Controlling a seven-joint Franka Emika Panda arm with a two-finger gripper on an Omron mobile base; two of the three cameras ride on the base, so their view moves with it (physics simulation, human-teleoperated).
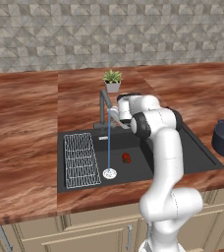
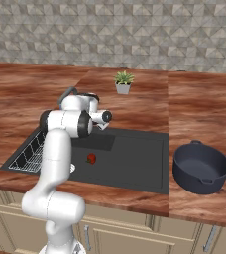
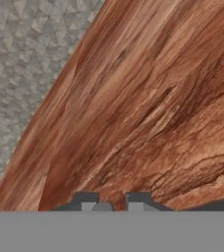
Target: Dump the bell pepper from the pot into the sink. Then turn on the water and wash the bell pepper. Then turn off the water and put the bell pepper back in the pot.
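Gripper narrowly parted, holding nothing, by faucet, water running, pepper below in sink, pot far right.

Red bell pepper; navy pot

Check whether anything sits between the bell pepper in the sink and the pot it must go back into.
Nothing visible blocks that path. The bell pepper lies on the open floor of the sink, beside the drain. The pot stands empty and uncovered on the counter to the right of the basin, with just the sink's flat drainboard and bare wood between them.
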